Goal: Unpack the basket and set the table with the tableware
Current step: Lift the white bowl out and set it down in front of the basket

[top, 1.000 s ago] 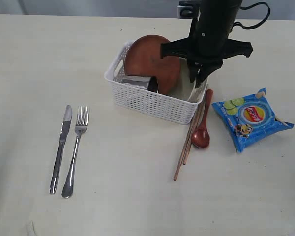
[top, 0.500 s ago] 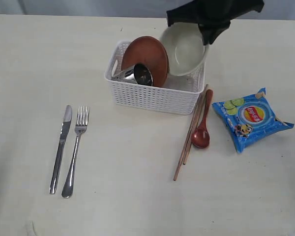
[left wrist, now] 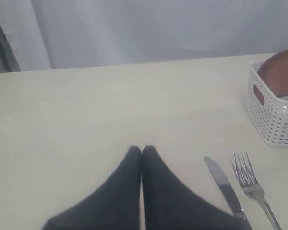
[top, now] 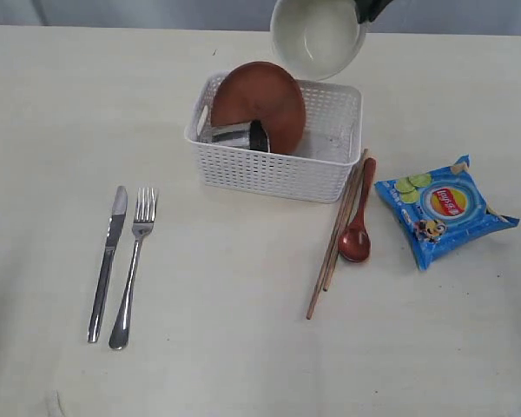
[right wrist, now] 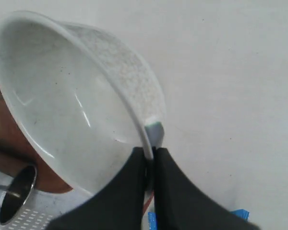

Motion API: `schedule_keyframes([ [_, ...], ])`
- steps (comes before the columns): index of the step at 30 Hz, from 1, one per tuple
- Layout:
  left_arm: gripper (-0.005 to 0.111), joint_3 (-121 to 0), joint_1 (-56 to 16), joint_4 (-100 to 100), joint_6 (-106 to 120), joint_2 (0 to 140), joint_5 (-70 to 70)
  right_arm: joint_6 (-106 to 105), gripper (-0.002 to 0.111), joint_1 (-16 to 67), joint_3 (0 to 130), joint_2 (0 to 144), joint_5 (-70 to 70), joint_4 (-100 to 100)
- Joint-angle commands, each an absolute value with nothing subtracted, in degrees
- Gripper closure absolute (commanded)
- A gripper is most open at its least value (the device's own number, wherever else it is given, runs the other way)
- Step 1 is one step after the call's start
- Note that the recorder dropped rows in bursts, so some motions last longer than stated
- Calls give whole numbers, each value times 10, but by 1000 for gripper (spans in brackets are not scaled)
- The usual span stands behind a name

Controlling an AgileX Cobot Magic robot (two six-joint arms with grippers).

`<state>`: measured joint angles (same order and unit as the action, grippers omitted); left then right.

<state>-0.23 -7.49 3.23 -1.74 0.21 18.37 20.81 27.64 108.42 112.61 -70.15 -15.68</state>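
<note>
Fingers [right wrist: 129,182] of the right gripper [right wrist: 150,154] pinch the rim of the cream bowl [right wrist: 72,105], one inside the rim and one outside. The left gripper [left wrist: 141,152] has its two fingers pressed flat together with nothing between them, and it hangs over a bare part of the table.

By size: the pale table [top: 243,347] fills the exterior view. On it, toward the far side, stands the white basket [top: 273,174] with its grid of holes. Inside the basket the brown round plate [top: 260,100] leans on edge at the left end, its top rising above the rim; the right half of the basket shows only its floor. The bowl is held in the air at the top edge of the exterior view, clear of the basket and over its far right corner, tipped so that its hollow faces the camera. A blue chip packet [top: 443,208] lies flat to the right of the basket, well apart from it.

The wooden chopsticks [top: 334,243] lie side by side, their far ends just at the basket's right near corner. The steel knife [top: 107,261] and fork [top: 132,269] lie parallel, close to each other, well to the left of the basket. The reddish-brown spoon [top: 359,226] lies just beside the chopsticks, between them and the packet. The steel cup [top: 241,135] lies on its side in the basket, against the plate's lower front
</note>
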Motion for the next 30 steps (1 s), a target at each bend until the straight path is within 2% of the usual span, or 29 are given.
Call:
schedule_keyframes([
  [1,106,0,-74,31,-17,0,183,196,109,276,1093,1102,-700,-195],
  [5,106,0,-74,31,-17,0,183,172,109,276,1093,1083,-700,-178],
  [15,106,0,-74,31,-17,0,183,88,109,276,1060,1041,-700,21],
  [24,106,0,-74,31,-17,0,183,-57,109,276,812,985,-700,290],
  [30,106,0,-74,31,-17,0,183,-97,109,281,663,991,-667,318],
])
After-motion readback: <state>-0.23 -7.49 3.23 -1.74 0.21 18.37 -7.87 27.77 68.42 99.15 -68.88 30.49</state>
